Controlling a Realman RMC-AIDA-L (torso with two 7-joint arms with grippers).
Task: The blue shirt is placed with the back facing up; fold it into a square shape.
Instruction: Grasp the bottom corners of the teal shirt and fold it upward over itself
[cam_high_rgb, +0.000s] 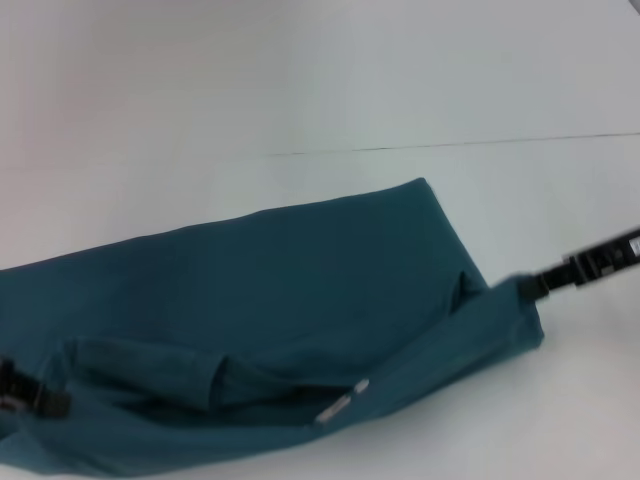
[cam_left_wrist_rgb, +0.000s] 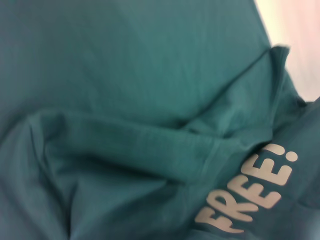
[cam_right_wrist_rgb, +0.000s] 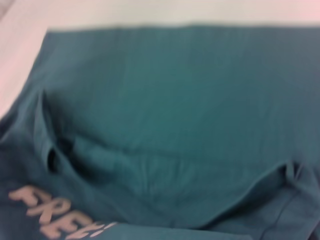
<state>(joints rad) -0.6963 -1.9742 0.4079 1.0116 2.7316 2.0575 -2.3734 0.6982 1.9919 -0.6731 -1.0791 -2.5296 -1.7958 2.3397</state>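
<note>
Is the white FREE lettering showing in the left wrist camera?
Yes, white FREE! lettering shows on a turned-up part of the blue shirt there.

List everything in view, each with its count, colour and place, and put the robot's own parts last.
shirt: one, dark teal-blue, lying across the table, its near edge lifted and folded over so that the front shows along it.
lettering: one white word, "FREE!", on the turned-up front of the shirt, seen in both wrist views.
table: one, white, under the shirt, with a thin dark seam behind it.
left gripper: one, black, at the shirt's near-left edge.
right gripper: one, black, at the shirt's right corner.
</note>
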